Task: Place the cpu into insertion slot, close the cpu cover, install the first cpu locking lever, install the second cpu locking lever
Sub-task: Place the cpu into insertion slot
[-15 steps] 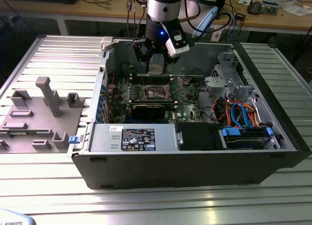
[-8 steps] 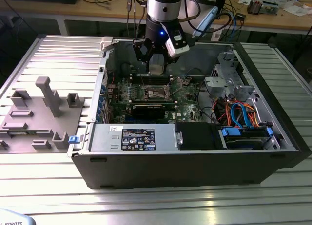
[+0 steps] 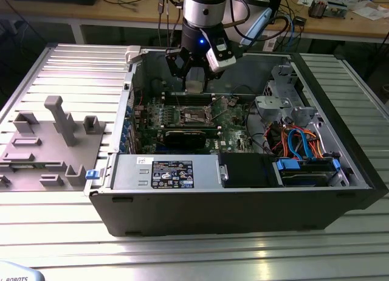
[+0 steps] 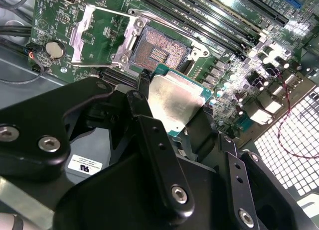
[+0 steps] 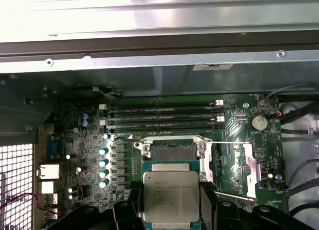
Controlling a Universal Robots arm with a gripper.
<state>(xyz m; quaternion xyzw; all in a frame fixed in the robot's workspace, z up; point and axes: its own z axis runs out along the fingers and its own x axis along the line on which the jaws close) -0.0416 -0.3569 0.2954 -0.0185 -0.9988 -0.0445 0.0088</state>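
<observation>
Over green motherboard (image 5: pixel 237 135), jaws clamp the cpu (image 5: pixel 171 195) near the insertion slot (image 5: pixel 173 151).

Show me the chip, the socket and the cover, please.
chip (image 5: pixel 171 196): first wrist view, middle of its silvery top.
socket (image 5: pixel 173 151): first wrist view, its dark centre.
cover (image 4: pixel 79 38): second wrist view, side bar of the open frame.
</observation>
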